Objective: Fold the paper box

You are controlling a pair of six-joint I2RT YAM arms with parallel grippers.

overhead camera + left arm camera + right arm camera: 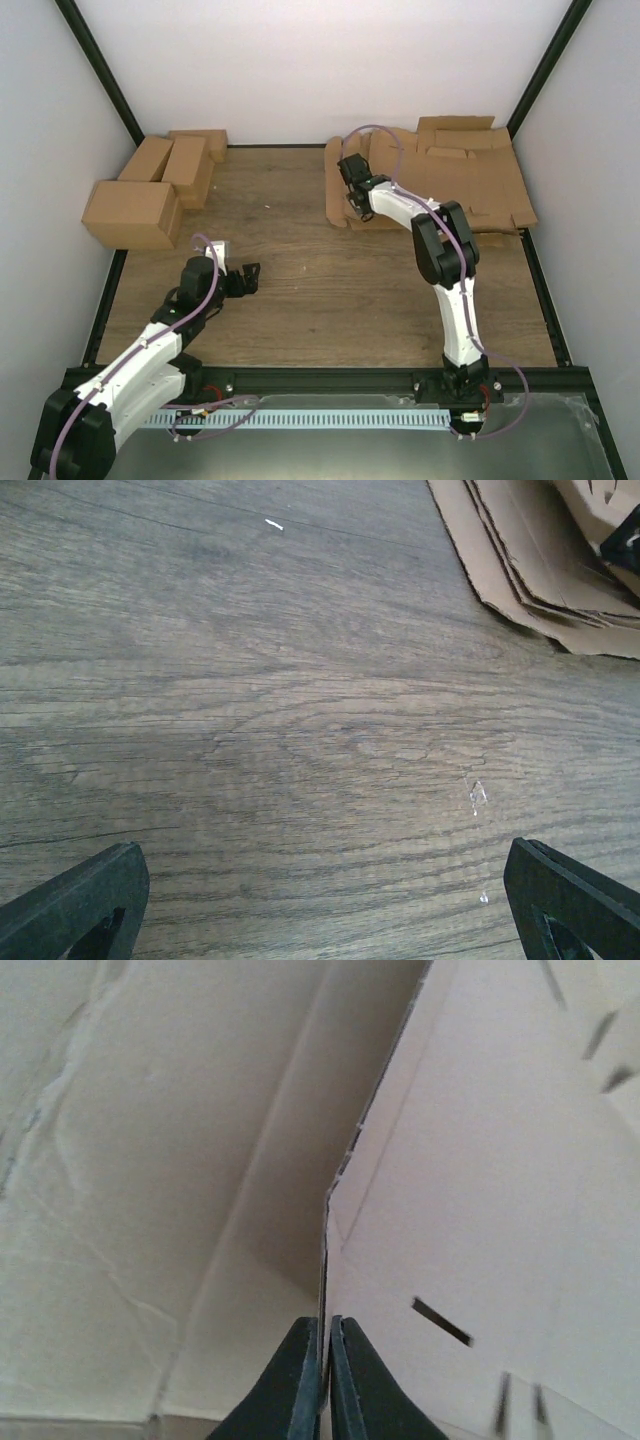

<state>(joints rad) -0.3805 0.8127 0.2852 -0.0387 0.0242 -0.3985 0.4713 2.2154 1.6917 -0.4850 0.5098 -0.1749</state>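
The paper box [480, 1160] is a flat brown cardboard sheet with cut slots. Its thin edge stands upright between the two black fingers of my right gripper [324, 1360], which is shut on it. From above, the right gripper [352, 205] is at the left edge of the cardboard pile [460, 180] at the back right. My left gripper [250, 278] hovers low over the bare wood left of centre. In the left wrist view the left gripper [325, 900] is open, with only wood grain between its fingertips [80, 900].
Several finished brown boxes [150, 190] stand at the back left against the wall. The corner of the sheet pile [540, 570] shows in the left wrist view. A small white scrap [273, 524] lies on the wooden table [320, 300]. Black frame posts edge the table.
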